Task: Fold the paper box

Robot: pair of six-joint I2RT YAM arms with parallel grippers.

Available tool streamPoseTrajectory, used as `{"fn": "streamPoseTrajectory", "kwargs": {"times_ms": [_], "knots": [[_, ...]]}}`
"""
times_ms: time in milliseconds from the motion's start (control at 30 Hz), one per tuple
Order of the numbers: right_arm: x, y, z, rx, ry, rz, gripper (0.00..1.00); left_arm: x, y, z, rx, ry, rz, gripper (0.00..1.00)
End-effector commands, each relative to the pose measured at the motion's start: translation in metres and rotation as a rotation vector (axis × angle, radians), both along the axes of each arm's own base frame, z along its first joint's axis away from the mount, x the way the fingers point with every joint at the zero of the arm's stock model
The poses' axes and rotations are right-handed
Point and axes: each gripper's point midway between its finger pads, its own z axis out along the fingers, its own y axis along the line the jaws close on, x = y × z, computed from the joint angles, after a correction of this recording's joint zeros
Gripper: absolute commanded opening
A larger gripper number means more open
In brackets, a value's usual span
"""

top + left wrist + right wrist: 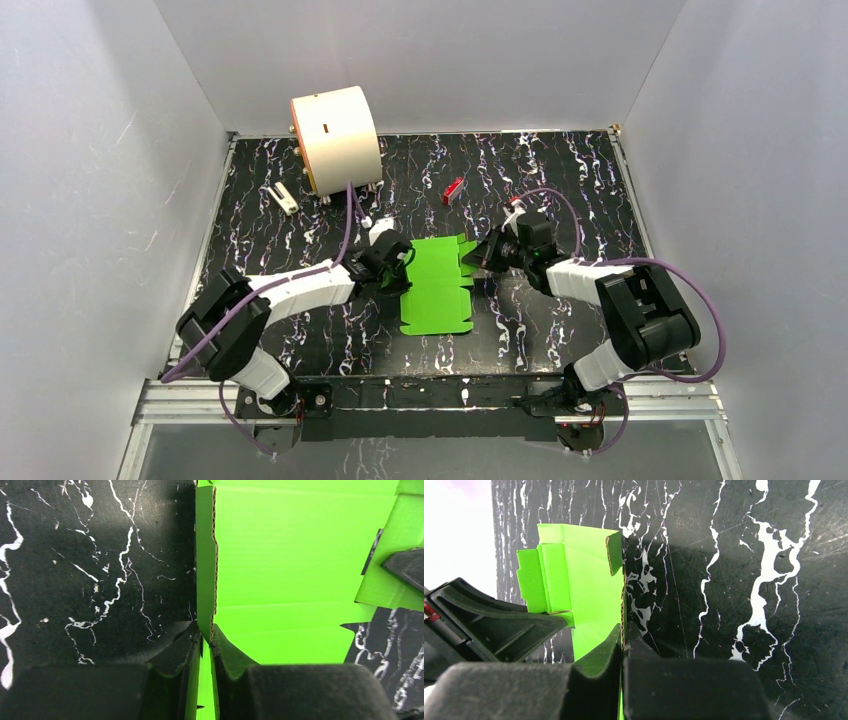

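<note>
Room: black marbled bench [580, 180] has bare surface all round; big cream cylinder [335, 138] and small red block [452, 190] sit well back.
Box: bright green creased paper box [437, 290], mostly flat mid-bench between both arms, left edge turned up.
Left claw [393, 268]: clenched on that upturned edge.
Right claw [483, 255]: pinching the right edge.

**Layout of the table**

The paper box [438, 285] lies flat at the middle of the table [560, 330], its left edge between the fingers of the left gripper [398, 268], its right edge between those of the right gripper [479, 260]. Behind it lies a small block [453, 190]; behind and to the left, a cylinder [335, 140]
</note>
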Motion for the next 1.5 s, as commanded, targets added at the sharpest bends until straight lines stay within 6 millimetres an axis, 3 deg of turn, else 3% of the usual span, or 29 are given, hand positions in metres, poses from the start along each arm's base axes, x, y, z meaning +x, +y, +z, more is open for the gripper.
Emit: {"fn": "streamPoseTrajectory", "kwargs": {"times_ms": [0,567,933,1200,1467], "knots": [[0.013,0.014,0.019,-0.011,-0.069,0.004,0.00,0.006,-0.013,0.014,0.056,-0.059,-0.035,0.11],[0.014,0.023,0.007,-0.046,-0.057,0.010,0.00,0.001,-0.028,-0.002,0.213,-0.060,-0.107,0.12],[0.016,0.021,0.017,-0.050,-0.103,0.014,0.06,-0.004,-0.002,-0.004,0.186,-0.044,-0.006,0.11],[0.014,0.013,0.018,-0.036,-0.105,0.007,0.17,-0.004,0.015,-0.005,0.000,0.045,0.048,0.20],[0.011,0.005,0.019,-0.026,-0.117,0.028,0.41,-0.003,0.037,0.000,-0.122,0.067,0.096,0.36]]}}
